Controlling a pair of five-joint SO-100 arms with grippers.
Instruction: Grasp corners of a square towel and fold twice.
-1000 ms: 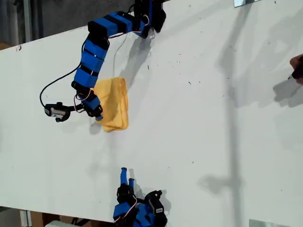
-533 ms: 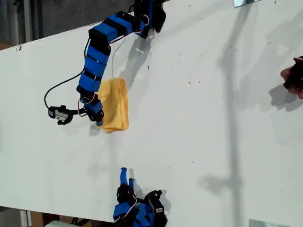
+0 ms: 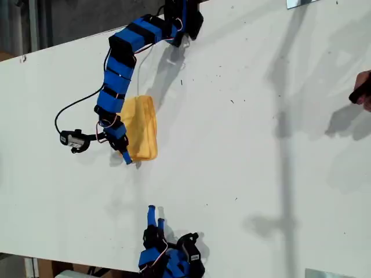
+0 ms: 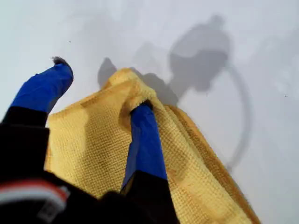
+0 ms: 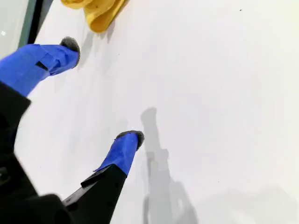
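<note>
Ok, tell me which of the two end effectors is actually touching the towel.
My first end effector: one blue finger lies tucked in the square towel. My second end effector hangs open above bare table, well apart from the cloth.

Square towel point(image 4: 88, 144) cut off by first wrist view's edge, partly hidden under first gripper point(image 4: 100, 91); hand point(image 3: 364, 90) cropped at exterior view's right.

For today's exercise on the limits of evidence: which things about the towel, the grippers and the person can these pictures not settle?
- Square towel: layer count hidden by its own folds; the first wrist view's edge cuts it off.
- My first gripper: one finger is tucked under a fold.
- Hand: exterior view's right edge cuts it; the dark item it holds is too small to identify.
</note>
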